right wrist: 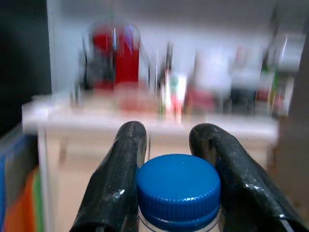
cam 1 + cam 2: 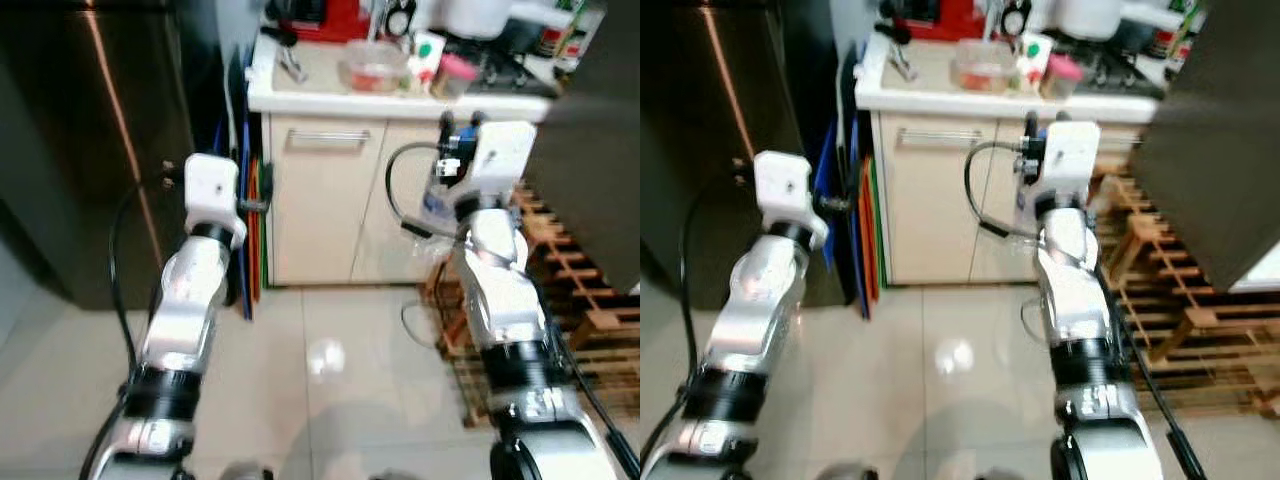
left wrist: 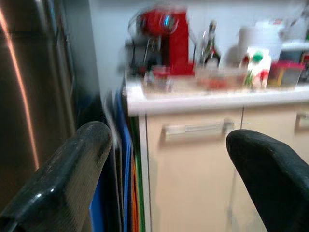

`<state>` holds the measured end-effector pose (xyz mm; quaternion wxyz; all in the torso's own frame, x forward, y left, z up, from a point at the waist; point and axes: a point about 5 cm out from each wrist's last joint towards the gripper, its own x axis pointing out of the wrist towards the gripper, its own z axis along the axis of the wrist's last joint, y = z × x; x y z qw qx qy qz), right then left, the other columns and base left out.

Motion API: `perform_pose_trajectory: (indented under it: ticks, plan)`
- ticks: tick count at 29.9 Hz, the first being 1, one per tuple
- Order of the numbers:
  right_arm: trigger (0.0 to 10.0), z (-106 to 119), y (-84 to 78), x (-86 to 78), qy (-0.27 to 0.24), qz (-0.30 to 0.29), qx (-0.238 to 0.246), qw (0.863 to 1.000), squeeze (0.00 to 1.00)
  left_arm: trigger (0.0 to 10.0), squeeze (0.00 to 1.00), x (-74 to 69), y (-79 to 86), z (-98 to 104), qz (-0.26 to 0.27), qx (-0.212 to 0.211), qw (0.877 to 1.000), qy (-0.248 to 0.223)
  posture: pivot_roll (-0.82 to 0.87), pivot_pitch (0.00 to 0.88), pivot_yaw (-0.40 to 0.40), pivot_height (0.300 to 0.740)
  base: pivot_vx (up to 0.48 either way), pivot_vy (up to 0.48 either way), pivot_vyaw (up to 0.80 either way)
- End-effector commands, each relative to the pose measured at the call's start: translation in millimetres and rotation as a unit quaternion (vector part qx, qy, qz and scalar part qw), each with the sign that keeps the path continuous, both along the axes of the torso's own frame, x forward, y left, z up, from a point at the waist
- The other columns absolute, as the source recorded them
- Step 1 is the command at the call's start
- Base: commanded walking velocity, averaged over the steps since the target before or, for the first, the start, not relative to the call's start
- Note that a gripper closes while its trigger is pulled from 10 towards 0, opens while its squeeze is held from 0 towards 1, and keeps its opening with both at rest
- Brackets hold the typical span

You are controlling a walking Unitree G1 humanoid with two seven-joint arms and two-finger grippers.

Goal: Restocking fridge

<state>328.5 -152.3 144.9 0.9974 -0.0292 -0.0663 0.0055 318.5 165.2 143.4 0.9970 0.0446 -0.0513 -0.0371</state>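
Blue-capped clear bottle (image 1: 178, 193), centre-right of the head view, sits clamped at the neck by the right gripper (image 1: 179, 159); it looks light, smooth and slippery. The left gripper (image 3: 169, 159) hangs wide apart beside the steel fridge (image 2: 90, 150).

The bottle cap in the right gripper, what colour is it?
Blue. The cap shows best in the right wrist view, between the right gripper's black fingers.

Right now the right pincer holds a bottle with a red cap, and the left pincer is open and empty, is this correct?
Not quite: the cap is blue, not red. The right wrist view shows the right pincer shut on the bottle with a blue cap. The left pincer is indeed open and empty.
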Motion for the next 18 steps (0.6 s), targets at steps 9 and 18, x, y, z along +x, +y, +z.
perform_pose_trajectory:
  ticks: [9, 18]
  plan:
    - [10.0, -86.4, -16.3, -67.8, 0.181, 0.07, 0.037, 0.98, 0.0, 10.0, 0.0, -49.6, 26.0, -77.0, 0.01, -0.044, 0.982, 0.185, 0.03, 0.0, -0.071, 0.732, 0.0, 0.0, 0.0]
    - [10.0, -89.0, -26.8, -89.3, 0.184, 0.08, 0.068, 0.977, 0.0, 10.0, 0.0, -86.1, 7.2, -79.5, -0.085, -0.078, 0.984, 0.134, 0.03, 0.0, -0.083, 0.732, 0.0, 0.0, 0.0]
